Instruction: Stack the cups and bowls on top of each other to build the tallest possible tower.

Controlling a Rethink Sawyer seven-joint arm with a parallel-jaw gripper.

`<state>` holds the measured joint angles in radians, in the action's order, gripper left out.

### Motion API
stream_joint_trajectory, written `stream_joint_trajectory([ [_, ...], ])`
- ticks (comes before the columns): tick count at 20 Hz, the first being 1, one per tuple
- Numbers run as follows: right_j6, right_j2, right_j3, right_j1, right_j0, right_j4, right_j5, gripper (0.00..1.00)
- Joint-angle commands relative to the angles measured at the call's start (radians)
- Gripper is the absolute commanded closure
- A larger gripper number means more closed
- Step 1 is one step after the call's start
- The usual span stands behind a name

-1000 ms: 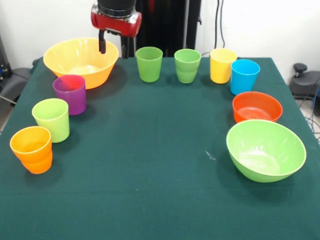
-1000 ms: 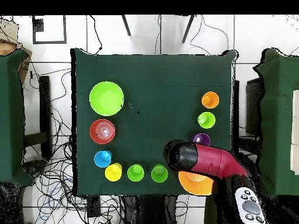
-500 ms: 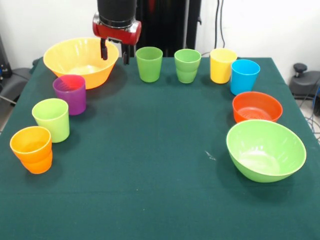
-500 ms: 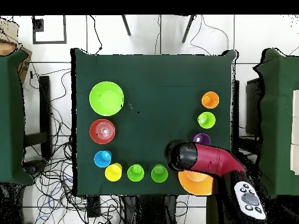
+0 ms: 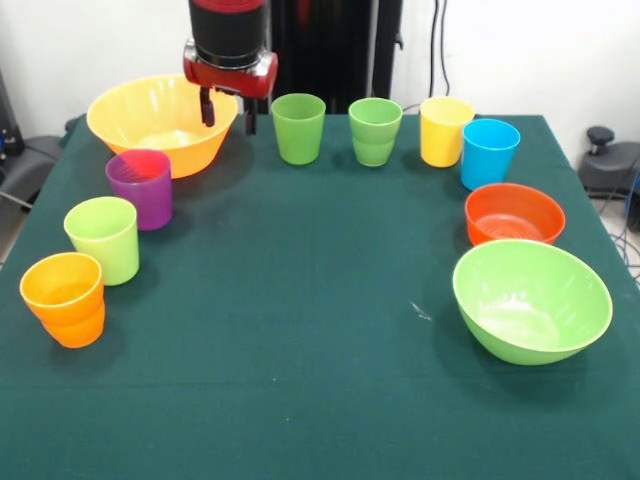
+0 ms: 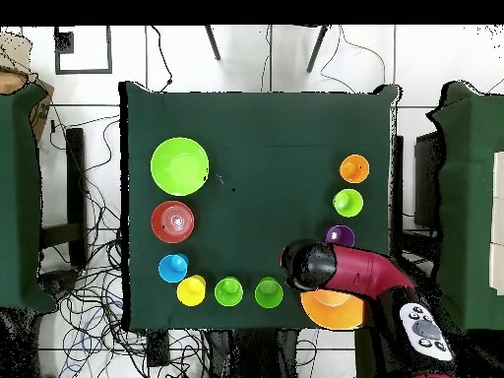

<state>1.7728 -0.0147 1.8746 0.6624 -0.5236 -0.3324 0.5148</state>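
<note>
My gripper [image 5: 227, 113] hangs open and empty over the table just in front and to the right of the large orange bowl [image 5: 160, 122], both fingers outside the rim. Along the far side stand a darker green cup [image 5: 298, 127], a second green cup [image 5: 375, 131], a yellow cup [image 5: 444, 130] and a blue cup [image 5: 489, 152]. A purple cup [image 5: 140, 187], a lime cup [image 5: 103, 238] and an orange cup [image 5: 65, 298] line the left. The red-orange bowl [image 5: 514, 214] and lime-green bowl [image 5: 531, 300] sit on the right. From overhead, the arm [image 6: 345, 271] covers part of the orange bowl [image 6: 331, 308].
The green cloth-covered table [image 5: 300, 330] carries everything, with its middle bare. Cables and chair legs [image 6: 266, 44] lie on the floor around it. Two more green tables [image 6: 20, 187] flank it in the overhead view.
The gripper has lowered slightly and shifted back toward the table's far side, staying beside the orange bowl. The cups and bowls have not moved.
</note>
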Motion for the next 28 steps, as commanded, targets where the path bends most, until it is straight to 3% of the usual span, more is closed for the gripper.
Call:
stream_joint_trajectory([
  [1,-0.051,-0.103,-0.071,-0.025,-0.010,-0.078,-0.058,0.00],
  [13,-0.023,-0.055,-0.108,0.000,0.029,-0.135,-0.040,0.00],
  [28,0.027,-0.030,-0.162,-0.070,0.049,-0.181,-0.088,0.00],
])
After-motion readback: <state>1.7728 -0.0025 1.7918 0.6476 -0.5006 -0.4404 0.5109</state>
